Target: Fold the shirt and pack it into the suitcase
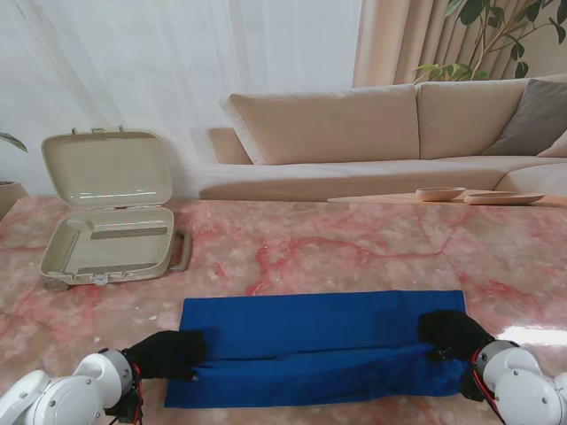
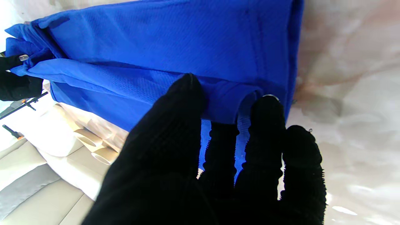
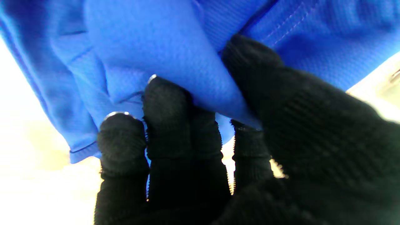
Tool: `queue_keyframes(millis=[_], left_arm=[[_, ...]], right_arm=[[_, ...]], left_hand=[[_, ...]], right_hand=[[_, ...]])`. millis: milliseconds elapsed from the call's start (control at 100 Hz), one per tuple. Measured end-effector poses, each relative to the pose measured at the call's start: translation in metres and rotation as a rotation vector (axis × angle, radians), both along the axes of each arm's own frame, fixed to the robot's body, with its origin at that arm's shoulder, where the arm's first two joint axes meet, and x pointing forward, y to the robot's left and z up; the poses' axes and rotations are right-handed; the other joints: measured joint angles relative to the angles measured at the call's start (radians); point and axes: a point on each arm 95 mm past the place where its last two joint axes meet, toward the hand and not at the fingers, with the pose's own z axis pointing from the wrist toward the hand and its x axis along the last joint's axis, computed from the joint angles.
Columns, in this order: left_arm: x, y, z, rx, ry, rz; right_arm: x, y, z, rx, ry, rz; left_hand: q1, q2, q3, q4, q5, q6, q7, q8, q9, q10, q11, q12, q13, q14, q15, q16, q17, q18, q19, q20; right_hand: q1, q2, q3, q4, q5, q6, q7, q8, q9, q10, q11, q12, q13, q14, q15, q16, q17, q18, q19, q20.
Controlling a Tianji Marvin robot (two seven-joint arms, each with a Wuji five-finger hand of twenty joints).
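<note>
Stand view shows our left hand (image 1: 168, 354) and our right hand (image 1: 452, 335) each at one end of the blue shirt (image 1: 319, 332), which lies as a long band on the pink marble table (image 1: 354, 252) between them. Our left hand has its fingers closed on the near fold at its end; in the left wrist view the thumb (image 2: 184, 93) lies on top of the cloth while the other fingers (image 2: 265, 109) curl under the folded edge. Our right hand pinches its end likewise: the right wrist view shows the thumb (image 3: 250, 59) pressed over the fabric and the fingertips (image 3: 165, 90) beneath it, cloth gripped between them. Between our hands the near edge is doubled over onto the rest of the shirt. Farther from us than our left hand, well apart from it, the beige suitcase (image 1: 111, 239) sits with its lid raised upright.
</note>
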Motion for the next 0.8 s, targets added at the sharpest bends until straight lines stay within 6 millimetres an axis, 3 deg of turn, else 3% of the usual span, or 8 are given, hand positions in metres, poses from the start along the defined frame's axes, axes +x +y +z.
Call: queue_keyframes(millis=[20,90,190,470,640,800], left_arm=[[0.0,0.001,0.0,0.002,0.005,0.0],[-0.003,0.005,0.0,0.007,0.015,0.005],[-0.006,0.011,0.002,0.002,0.027,0.012],[-0.015,0.022,0.014,-0.003,0.011,0.047],[-0.013,0.027,0.02,0.027,-0.021,0.056],[-0.009,0.027,0.022,0.017,-0.035,0.063]], right_arm=[[-0.001,-0.001,0.0,-0.003,0.005,0.002],[-0.003,-0.002,0.002,-0.012,0.024,0.009],[-0.005,-0.005,0.003,-0.021,0.041,0.013],[-0.011,-0.012,0.012,-0.046,0.077,0.026],[-0.016,-0.016,0.022,-0.068,0.064,0.035],[-0.019,-0.019,0.032,-0.095,0.022,0.039]], left_hand=[[0.0,0.0,-0.015,0.001,0.0,0.0,-0.009,-0.009,0.0,0.001,-0.004,-0.003,0.0,0.0,0.0,-0.006,-0.001,0.002,-0.002,-0.005],[0.0,0.02,-0.058,0.001,0.021,0.003,-0.045,-0.042,-0.018,0.019,-0.014,-0.019,-0.01,0.002,-0.011,-0.018,-0.017,0.008,-0.017,-0.021],[0.0,0.042,-0.109,0.002,0.037,0.013,-0.109,-0.092,-0.055,0.025,-0.013,-0.08,-0.034,0.007,-0.051,-0.039,-0.037,0.011,-0.05,-0.045],[0.0,0.062,-0.156,0.002,0.062,0.03,-0.179,-0.15,-0.079,0.034,-0.012,-0.153,-0.073,0.014,-0.075,-0.062,-0.064,0.021,-0.08,-0.066],[0.0,0.08,-0.156,0.002,0.062,0.03,-0.18,-0.15,-0.079,0.036,-0.012,-0.16,-0.073,0.015,-0.076,-0.067,-0.072,0.021,-0.08,-0.075],[0.0,0.08,-0.167,0.002,0.062,0.03,-0.18,-0.15,-0.079,0.036,-0.012,-0.166,-0.073,0.018,-0.076,-0.069,-0.074,0.021,-0.088,-0.076]], right_hand=[[-0.01,0.0,-0.002,0.0,0.001,0.001,-0.008,-0.01,-0.002,0.001,-0.007,-0.007,-0.009,0.001,-0.011,-0.002,-0.004,0.0,-0.011,0.0],[-0.01,0.0,-0.015,0.0,-0.002,0.014,-0.042,-0.034,-0.022,0.003,-0.034,-0.025,-0.015,0.0,-0.06,-0.025,0.208,-0.039,-0.024,-0.024],[-0.01,0.0,-0.026,0.0,-0.005,0.033,-0.093,-0.038,-0.047,0.012,-0.056,-0.058,-0.051,0.001,-0.111,-0.04,0.289,-0.051,-0.126,0.026],[-0.083,0.002,-0.044,0.0,0.001,0.074,-0.268,-0.054,-0.089,0.018,-0.12,-0.165,-0.122,0.023,-0.2,-0.078,0.29,-0.064,-0.222,0.096],[-0.187,0.014,-0.046,0.0,0.011,0.1,-0.448,0.05,-0.139,0.024,-0.175,-0.209,-0.186,0.027,-0.275,-0.114,0.261,-0.087,-0.266,0.109],[-0.223,0.034,-0.059,0.001,0.011,0.113,-0.514,0.054,-0.167,0.027,-0.215,-0.234,-0.237,0.028,-0.337,-0.132,0.235,-0.111,-0.302,0.109]])
